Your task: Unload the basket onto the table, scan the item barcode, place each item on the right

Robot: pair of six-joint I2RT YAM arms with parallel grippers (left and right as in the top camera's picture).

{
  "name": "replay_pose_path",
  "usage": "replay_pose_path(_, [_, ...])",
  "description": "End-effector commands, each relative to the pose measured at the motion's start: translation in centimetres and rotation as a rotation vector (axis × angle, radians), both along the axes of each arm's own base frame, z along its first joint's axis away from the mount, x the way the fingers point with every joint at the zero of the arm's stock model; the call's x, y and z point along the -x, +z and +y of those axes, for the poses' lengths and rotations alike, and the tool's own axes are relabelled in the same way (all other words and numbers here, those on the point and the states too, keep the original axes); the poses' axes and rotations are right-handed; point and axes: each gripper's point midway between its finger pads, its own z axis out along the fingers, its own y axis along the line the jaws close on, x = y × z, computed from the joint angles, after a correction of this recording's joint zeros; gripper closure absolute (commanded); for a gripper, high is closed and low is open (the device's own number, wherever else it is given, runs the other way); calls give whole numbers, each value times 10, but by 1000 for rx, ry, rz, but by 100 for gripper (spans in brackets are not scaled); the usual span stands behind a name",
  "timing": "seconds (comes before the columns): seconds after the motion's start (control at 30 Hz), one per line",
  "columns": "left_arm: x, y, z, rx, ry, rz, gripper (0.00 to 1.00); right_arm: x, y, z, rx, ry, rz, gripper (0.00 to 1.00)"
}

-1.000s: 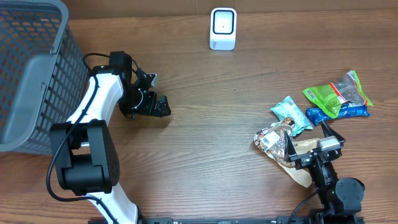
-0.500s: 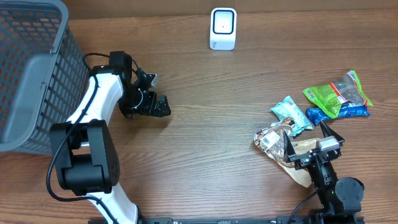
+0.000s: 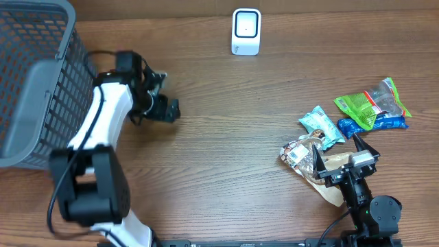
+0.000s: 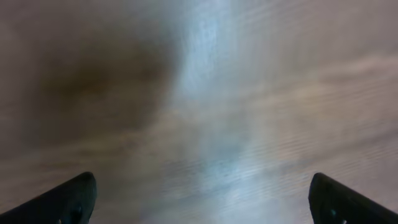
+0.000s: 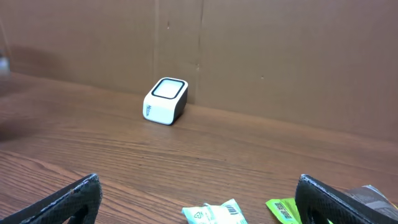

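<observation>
Desk: wood-grain brown desk is carrying everything; a brown board wall is rising behind it in the right wrist view.
Basket: gray mesh basket is sitting at the far left edge.
Left claw: left claw is hanging just right of the basket over bare desk, jaws spread wide and gripping nothing; its wrist view is blurred, showing only wood between the dark fingertips.
Scanner: white scanner is standing at the rear middle, well apart from both claws.
Brown packet: brown packet with a white label is lying at the front right, partly under the right claw's left finger.
Teal packet: teal packet is lying just behind the brown one, its barcode showing in the right wrist view.
Right claw: right claw is standing with fingers wide apart and holding nothing, pointing toward the scanner, with the packets lying just ahead and below.
Blue packet: blue packet is lying just beside the right finger.
Green packet: green packet is overlapping the blue packet at the far right.
</observation>
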Motion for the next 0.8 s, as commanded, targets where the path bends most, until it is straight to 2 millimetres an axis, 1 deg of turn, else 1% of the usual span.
replay_pose_path(0.0, [-20,77,-1,-34,-4,-284,0,0,-2,0,-2,-5,-4,0])
replay_pose_path(0.03, [-22,100,2,-40,2,-378,0,0,-2,0,-2,-5,-4,0])
replay_pose_path(0.07, [-21,114,4,-48,3,-448,0,0,-2,0,-2,-5,-4,0])
replay_pose_path(0.1, [-16,126,8,-59,13,-510,0,0,-2,0,-2,-5,-4,0])
replay_pose_path(0.13, [-10,131,12,-72,25,-548,0,0,-2,0,-2,-5,-4,0])
replay_pose_path(0.2, [5,131,16,-86,38,-608,0,0,-2,0,-2,-5,-4,0])
replay_pose_path(0.23, [15,129,18,-90,45,-650,0,0,-2,0,-2,-5,-4,0])
replay_pose_path(0.33, [37,125,17,-97,49,-755,0,0,-2,0,-2,-5,-4,0])
replay_pose_path(0.37, [50,124,15,-102,50,-835,0,0,-2,0,-2,-5,-4,0])
replay_pose_path(0.4, [58,124,15,-104,51,-880,0,0,-2,0,-2,-5,-4,0])
replay_pose_path(0.47, [84,122,13,-114,53,-1004,0,0,-2,0,-2,-5,-4,0])
replay_pose_path(0.53, [107,115,14,-133,65,-1079,0,0,-2,0,-2,-5,-4,0])
replay_pose_path(0.6, [125,108,13,-140,70,-1161,0,0,-2,0,-2,-5,-4,0])
replay_pose_path(0.67, [132,109,13,-147,76,-1240,0,0,-2,0,-2,-5,-4,0])
replay_pose_path(0.77, [137,106,16,-164,88,-1295,0,0,-2,0,-2,-5,-4,0])
